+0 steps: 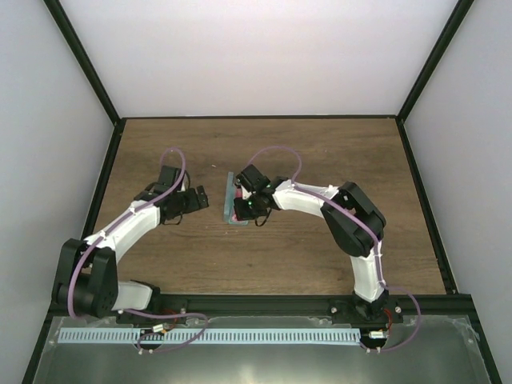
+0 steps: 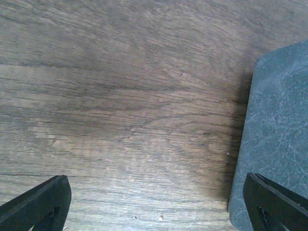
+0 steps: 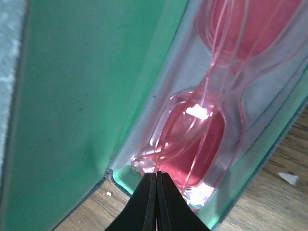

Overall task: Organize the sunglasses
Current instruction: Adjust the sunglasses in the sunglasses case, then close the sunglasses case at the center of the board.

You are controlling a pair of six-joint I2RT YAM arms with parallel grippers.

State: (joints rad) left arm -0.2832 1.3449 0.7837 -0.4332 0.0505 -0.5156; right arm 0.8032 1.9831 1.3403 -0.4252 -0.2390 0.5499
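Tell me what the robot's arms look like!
The left arm and right arm are white tubes with chunky black joints. A thin purple cable runs along each. The left hand and right hand are black, pointed and two-fingered.

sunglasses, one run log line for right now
sunglasses: lying in open case | right fingers: shut, tips at near lens | left fingers: open, beside case, holding nothing

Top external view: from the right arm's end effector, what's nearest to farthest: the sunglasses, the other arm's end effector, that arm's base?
From the right end effector:
1. sunglasses, at its tips, in the case.
2. left end effector, just left of the case.
3. left arm's base, near-left table edge.
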